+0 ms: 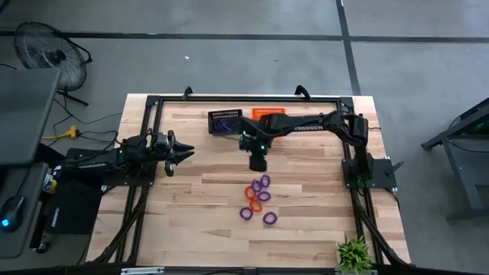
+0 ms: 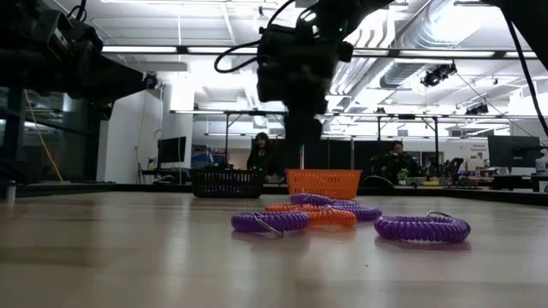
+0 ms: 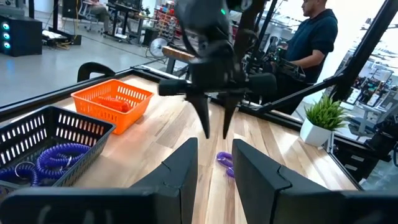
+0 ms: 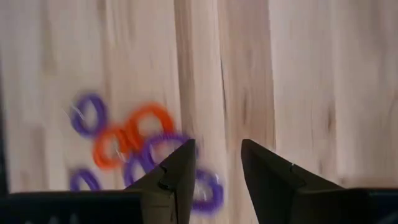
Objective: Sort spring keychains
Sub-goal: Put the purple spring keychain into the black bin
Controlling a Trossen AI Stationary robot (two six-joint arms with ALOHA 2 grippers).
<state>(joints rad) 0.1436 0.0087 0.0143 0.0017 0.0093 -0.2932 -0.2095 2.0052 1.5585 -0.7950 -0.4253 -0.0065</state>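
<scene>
Several purple and orange spring keychains point(image 1: 258, 200) lie flat in a loose cluster on the table, also seen in the low view point(image 2: 325, 218) and blurred in the right wrist view point(image 4: 134, 149). My right gripper point(image 1: 257, 163) hangs above the table just beyond the cluster's far side, fingers pointing down, open and empty point(image 4: 217, 162). My left gripper point(image 1: 187, 150) waits open at the table's left, above the wood point(image 3: 214, 162). A black mesh basket point(image 1: 225, 121) holds purple coils point(image 3: 53, 158); an orange mesh basket point(image 1: 267, 112) holds orange ones.
Both baskets stand side by side near the table's far edge. A small potted plant point(image 1: 354, 253) sits at the near right corner. A black frame rail point(image 1: 153, 183) borders the work area. Bare wood lies left of the cluster. A person point(image 3: 314, 31) stands beyond the table.
</scene>
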